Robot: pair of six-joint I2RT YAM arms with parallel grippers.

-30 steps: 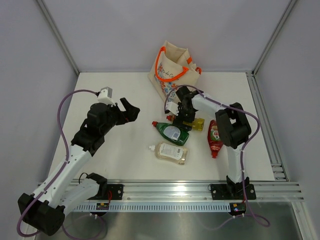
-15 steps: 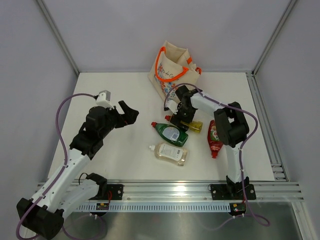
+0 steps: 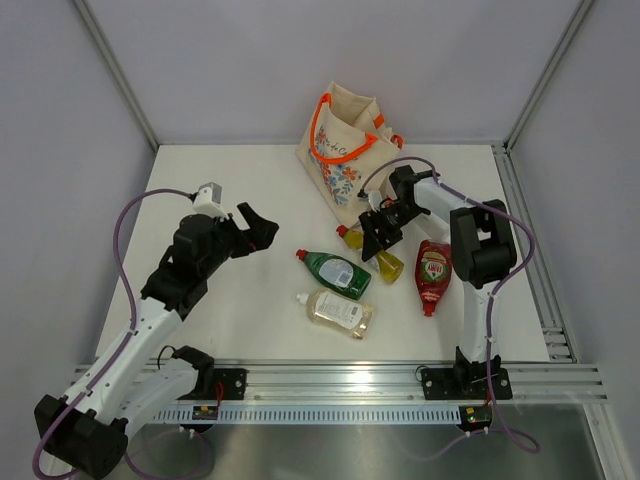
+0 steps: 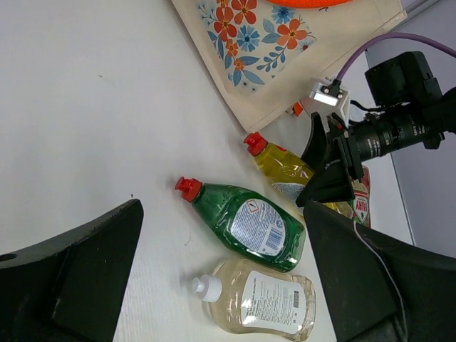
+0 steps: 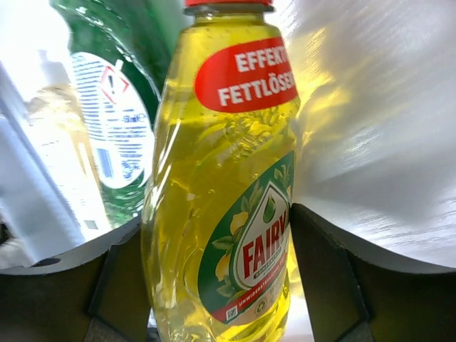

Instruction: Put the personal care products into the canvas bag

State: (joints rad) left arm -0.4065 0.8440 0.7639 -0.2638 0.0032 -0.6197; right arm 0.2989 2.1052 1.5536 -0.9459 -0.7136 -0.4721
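Note:
The canvas bag point(image 3: 345, 150) stands at the back, floral side facing forward; it also shows in the left wrist view point(image 4: 285, 64). My right gripper point(image 3: 376, 238) is closing on the yellow bottle point(image 3: 389, 265), which fills the right wrist view point(image 5: 228, 178) between both fingers point(image 5: 331, 285). The green bottle point(image 3: 338, 271) and the clear-beige bottle point(image 3: 340, 310) lie on the table in front of it. The red bottle point(image 3: 432, 272) lies to the right. My left gripper point(image 3: 255, 228) is open and empty, left of the bottles. The white bottle is not in view.
The white table point(image 3: 230, 180) ends at grey walls on the left, back and right. A metal rail point(image 3: 350, 385) runs along the near edge. My right arm's purple cable point(image 3: 385, 170) loops close to the bag.
My right gripper has turned at the yellow bottle. The green bottle slid slightly left. The left arm barely moved.

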